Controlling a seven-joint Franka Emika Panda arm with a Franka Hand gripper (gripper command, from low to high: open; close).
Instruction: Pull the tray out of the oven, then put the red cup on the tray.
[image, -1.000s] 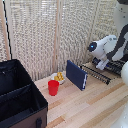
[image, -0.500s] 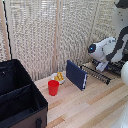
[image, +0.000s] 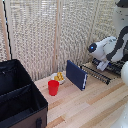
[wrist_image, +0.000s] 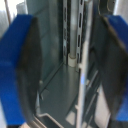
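Red cup (image: 53, 87): bright plastic, upright on the pale wooden table (image: 95, 107), near the edge of the big black fabric case (image: 19, 97), untouched
White bowl (image: 58, 77): holds yellow pieces, just behind the cup and just beside the dark-blue flat box
Dark-blue flat box (image: 76, 74): stands upright on the table, between the cup and the tray
Tray (image: 99, 73): dark rack of close parallel bars, lying low at the exterior view's right, its near end reaching toward the blue box; its far end is hidden under the arm
Oven (image: 118, 66): only a dark bit shows at the exterior view's right edge, behind the arm; most of it is covered
Arm (image: 107, 48): white, bent over the tray, well apart from the cup
Gripper (wrist_image: 70, 70): jaws are half open and closing, with nothing between them; blue fingers (wrist_image: 20, 65) with dark pads frame the wrist view on both sides
Oven inside, wrist view: grey metal walls and floor (wrist_image: 62, 85), blurred, with a pale upright bar (wrist_image: 82, 75) between the fingers
Backdrop: woven cane screens (image: 40, 35) behind the table
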